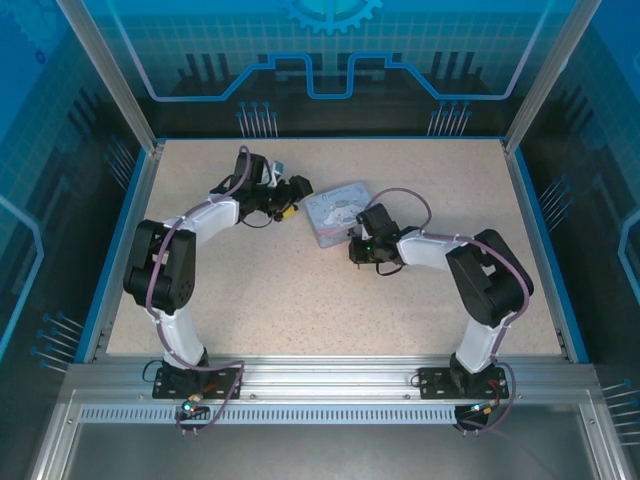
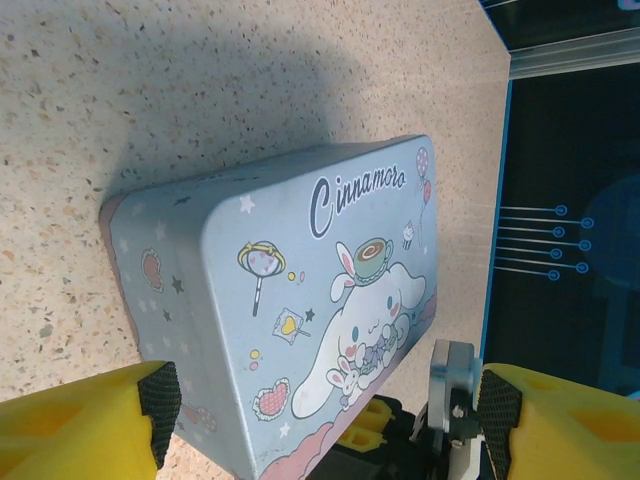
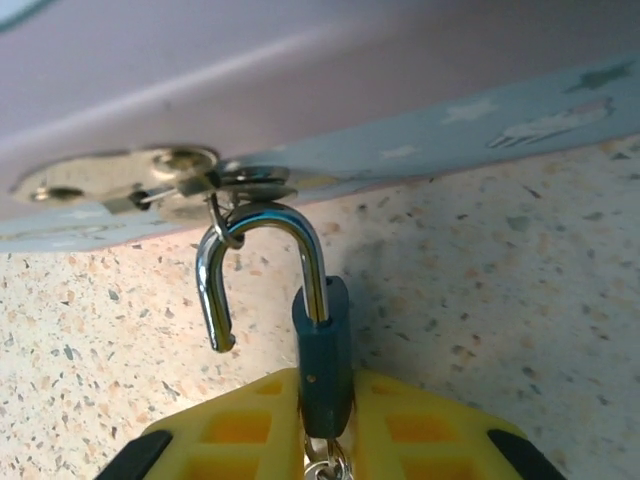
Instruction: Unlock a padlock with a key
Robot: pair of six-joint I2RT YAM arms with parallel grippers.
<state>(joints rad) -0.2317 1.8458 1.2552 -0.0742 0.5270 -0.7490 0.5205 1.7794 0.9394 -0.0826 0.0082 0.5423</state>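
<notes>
In the right wrist view the small dark padlock point(image 3: 322, 345) stands on edge between my yellow fingers point(image 3: 240, 430), and my right gripper point(image 3: 325, 390) is shut on its body. Its silver shackle point(image 3: 262, 222) is sprung open: one leg sits in the body and the other ends free at the left. The loop still hangs in a small ring on the tin's metal hasp point(image 3: 120, 180). A bit of metal, the key point(image 3: 326, 467), pokes from under the body, mostly hidden. My left gripper point(image 2: 330, 410) is open, with its pads held high beside the tin.
The pale blue cartoon-printed tin point(image 1: 338, 210) lies mid-table between the two grippers point(image 1: 290, 195) point(image 1: 358, 243). The speckled tabletop point(image 1: 300, 300) has free room in front, and blue-edged walls point(image 1: 135, 210) ring the table.
</notes>
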